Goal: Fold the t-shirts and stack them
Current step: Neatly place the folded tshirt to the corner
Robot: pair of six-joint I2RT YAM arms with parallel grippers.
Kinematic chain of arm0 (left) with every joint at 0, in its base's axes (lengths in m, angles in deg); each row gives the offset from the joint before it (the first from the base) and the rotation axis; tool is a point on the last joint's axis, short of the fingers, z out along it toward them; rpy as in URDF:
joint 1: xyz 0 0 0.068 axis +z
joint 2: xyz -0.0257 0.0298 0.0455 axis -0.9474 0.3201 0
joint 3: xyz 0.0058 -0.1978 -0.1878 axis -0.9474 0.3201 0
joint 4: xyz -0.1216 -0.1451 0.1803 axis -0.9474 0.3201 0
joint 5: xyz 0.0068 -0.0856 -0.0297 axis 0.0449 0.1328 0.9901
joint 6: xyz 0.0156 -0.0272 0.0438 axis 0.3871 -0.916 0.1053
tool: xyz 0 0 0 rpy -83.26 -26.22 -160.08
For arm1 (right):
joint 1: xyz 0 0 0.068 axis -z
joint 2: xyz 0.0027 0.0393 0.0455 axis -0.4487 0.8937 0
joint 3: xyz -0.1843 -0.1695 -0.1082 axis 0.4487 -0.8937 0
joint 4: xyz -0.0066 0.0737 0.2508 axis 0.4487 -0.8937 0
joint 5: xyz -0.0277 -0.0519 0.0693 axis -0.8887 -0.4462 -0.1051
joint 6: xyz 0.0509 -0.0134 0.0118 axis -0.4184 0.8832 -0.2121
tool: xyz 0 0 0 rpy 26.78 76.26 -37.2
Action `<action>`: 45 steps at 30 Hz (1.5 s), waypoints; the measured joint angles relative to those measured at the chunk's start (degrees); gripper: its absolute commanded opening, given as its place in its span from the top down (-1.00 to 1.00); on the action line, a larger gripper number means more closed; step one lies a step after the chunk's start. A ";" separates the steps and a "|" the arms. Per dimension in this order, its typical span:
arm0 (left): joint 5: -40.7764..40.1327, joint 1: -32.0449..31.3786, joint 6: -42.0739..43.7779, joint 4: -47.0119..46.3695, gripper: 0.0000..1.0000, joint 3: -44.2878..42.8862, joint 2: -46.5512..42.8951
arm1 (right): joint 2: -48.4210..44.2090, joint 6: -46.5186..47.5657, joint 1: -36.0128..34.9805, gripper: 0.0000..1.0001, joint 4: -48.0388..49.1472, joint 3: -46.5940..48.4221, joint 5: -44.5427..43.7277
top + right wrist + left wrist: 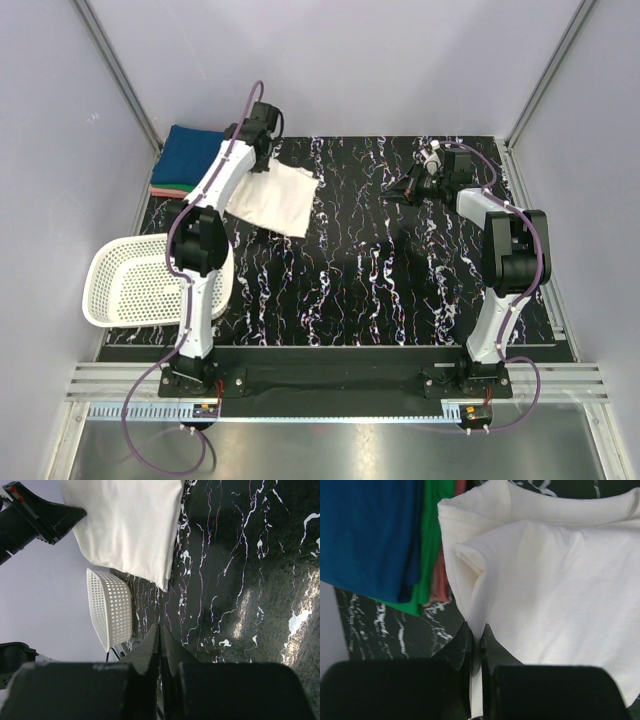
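Observation:
A folded white t-shirt [272, 198] hangs from my left gripper [258, 152] at the back left of the table. In the left wrist view that gripper [476, 628] is shut on a fold of the white t-shirt [555, 585]. Just left of it lies a stack of folded t-shirts: blue [365, 530] on top, green [432, 540] under it, pink [440, 582] at the bottom. The stack [190, 155] sits in the back left corner. My right gripper [397, 189] hovers over the back right of the table; its jaws [160, 628] are shut on nothing. The white t-shirt [130, 525] shows ahead of it.
A white mesh basket [125, 285] stands at the table's left edge, partly over it, also in the right wrist view as the basket [110, 607]. The black marbled table [370, 270] is bounded by grey walls and metal frame posts.

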State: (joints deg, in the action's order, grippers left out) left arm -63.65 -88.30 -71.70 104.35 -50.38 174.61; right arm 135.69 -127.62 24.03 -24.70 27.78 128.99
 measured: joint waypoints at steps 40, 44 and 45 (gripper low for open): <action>12.55 26.88 17.79 -34.38 -0.49 -9.31 10.45 | 9.20 6.47 -0.04 0.82 -8.68 7.13 -5.86; 13.73 26.43 17.05 -35.30 -0.50 -6.03 10.03 | 9.35 6.54 -0.04 0.82 -9.01 7.13 -5.88; 14.25 26.27 16.41 -35.30 -0.50 -4.90 9.33 | 9.35 6.60 -0.07 0.82 -9.03 7.15 -5.88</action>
State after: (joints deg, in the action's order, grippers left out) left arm -49.39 -62.03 -55.29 69.05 -55.28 183.95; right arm 145.05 -121.02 23.96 -33.72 34.93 123.11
